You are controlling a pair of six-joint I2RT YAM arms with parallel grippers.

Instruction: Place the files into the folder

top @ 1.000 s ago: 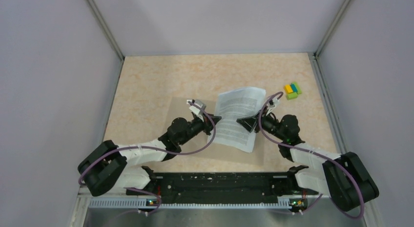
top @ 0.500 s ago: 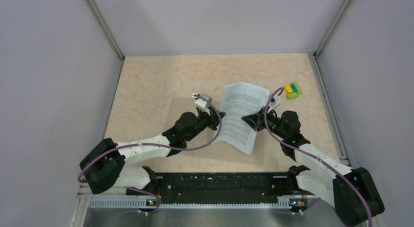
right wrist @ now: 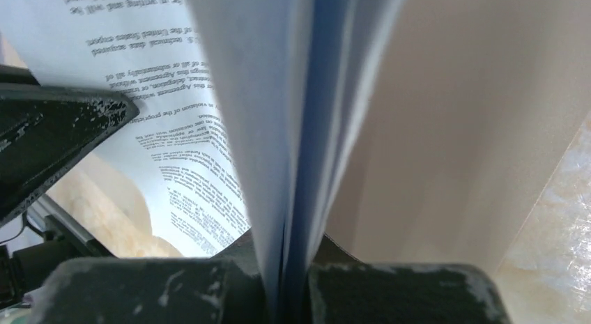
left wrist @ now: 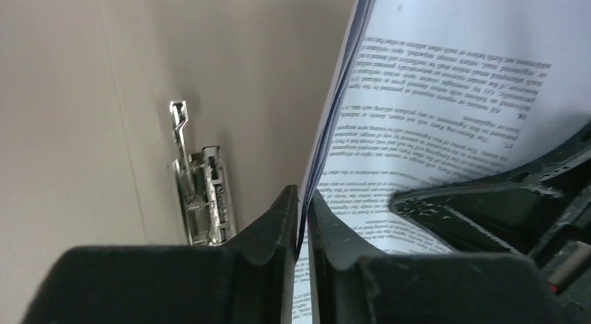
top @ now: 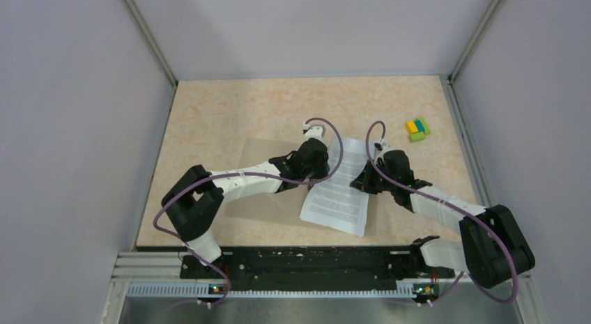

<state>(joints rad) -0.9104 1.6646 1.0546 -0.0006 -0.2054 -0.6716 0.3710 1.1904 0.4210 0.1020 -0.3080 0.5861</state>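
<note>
Files (top: pixel 338 196) lying over open folder (top: pixel 260 152); right pincer (right wrist: pixel 282 286) clenching them, left pincer (left wrist: pixel 304 198) straddling their edge, grip unclear; clip (left wrist: pixel 202 193) showing only in left wrist view.

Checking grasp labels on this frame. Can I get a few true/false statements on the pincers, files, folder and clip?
1. The right pincer is shut on the files. True.
2. The files lie on bare table, clear of the folder. False: they are over the folder.
3. The folder's metal clip is hidden under the sheets. False: it shows uncovered, beside the sheets' edge.
4. The block cluster sits apart from the folder, toward the far right of the table. True.
5. The left pincer grips the block cluster. False: it pinches the edge of the files.
</note>
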